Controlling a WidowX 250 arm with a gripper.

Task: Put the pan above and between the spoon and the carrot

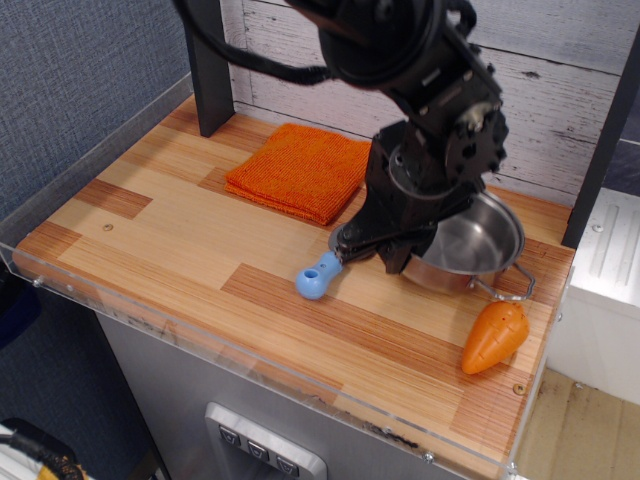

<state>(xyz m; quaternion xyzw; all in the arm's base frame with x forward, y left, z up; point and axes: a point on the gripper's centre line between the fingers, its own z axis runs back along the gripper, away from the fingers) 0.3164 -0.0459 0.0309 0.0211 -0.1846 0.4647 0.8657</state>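
Observation:
The pan (478, 243), a shiny steel pot with wire loop handles, is at the right of the table, low over or on the wood; I cannot tell which. My gripper (385, 252) is shut on its left rim, with the dark arm above hiding that side. The spoon (319, 276) lies just left of the gripper; its light-blue handle shows and its grey head is mostly hidden behind the fingers. The carrot (494, 337) lies at the front right, just below the pan and apart from it.
A folded orange cloth (298, 170) lies at the back middle. A dark post (208, 65) stands at the back left. A clear plastic rim (250, 352) runs along the table's front edge. A white plank wall is close behind the pan.

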